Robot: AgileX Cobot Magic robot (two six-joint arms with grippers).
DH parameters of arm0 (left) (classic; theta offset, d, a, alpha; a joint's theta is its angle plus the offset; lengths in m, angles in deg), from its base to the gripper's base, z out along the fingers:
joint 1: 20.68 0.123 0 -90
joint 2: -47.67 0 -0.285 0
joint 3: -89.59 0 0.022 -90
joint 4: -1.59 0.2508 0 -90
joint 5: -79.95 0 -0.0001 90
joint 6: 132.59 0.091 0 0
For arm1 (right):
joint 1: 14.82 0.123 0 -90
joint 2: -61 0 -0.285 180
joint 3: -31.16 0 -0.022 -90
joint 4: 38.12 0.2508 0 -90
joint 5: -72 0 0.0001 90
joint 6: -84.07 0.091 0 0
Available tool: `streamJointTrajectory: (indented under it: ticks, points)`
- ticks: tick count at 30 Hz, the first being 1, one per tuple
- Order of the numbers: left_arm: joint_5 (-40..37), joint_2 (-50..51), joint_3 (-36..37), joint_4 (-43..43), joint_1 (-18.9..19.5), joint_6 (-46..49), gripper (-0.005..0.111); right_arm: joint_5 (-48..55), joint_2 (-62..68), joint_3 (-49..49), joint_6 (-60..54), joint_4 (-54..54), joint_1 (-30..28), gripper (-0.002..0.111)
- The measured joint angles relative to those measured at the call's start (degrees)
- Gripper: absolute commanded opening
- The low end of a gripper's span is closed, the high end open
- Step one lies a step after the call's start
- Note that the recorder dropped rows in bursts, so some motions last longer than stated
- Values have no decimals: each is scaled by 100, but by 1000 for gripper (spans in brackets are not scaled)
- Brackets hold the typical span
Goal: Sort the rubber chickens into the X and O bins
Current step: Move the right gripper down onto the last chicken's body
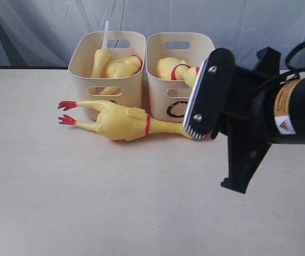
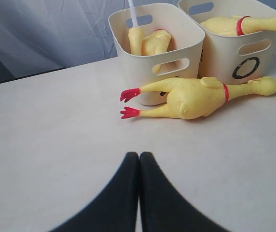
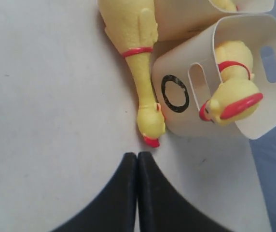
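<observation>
A whole rubber chicken (image 1: pixel 123 121) lies on its side on the table against the front of both bins, red feet to the left and head to the right. The right-hand bin (image 1: pixel 158 90) bears a black O and holds another chicken (image 1: pixel 168 66), whose head hangs over the rim. The other bin (image 1: pixel 83 80) holds yellow chicken pieces (image 1: pixel 118 68) and a white tube (image 1: pixel 105 34); the lying chicken mostly hides its mark. My right gripper (image 3: pixel 137 155) is shut and empty, its tips high above the table. My left gripper (image 2: pixel 139 155) is shut and empty over bare table, well short of the red feet.
The right arm (image 1: pixel 280 112) fills the right side of the exterior view and hides the lying chicken's head there. A grey cloth backdrop hangs behind the bins. The table's far edge runs just behind them.
</observation>
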Motion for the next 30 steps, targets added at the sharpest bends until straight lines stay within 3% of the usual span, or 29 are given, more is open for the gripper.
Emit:
streamJointTrajectory:
  ticks: [4, 10, 22, 30]
  points:
    - [0, 0, 10, 0, 0, 0, 0, 142, 466, 0, 1431, -1682, 704, -1]
    - [-30, 0, 10, 0, 0, 0, 0, 167, 1344, 9, 2624, -3160, 1321, -1]
    - [-148, 0, 10, -11, 0, 0, 0, 27, 2940, 33, 5029, -5462, 1403, -1]
    - [-191, 0, 10, -11, 0, 0, 0, -168, 3403, 695, 5975, -5631, 1403, -1]
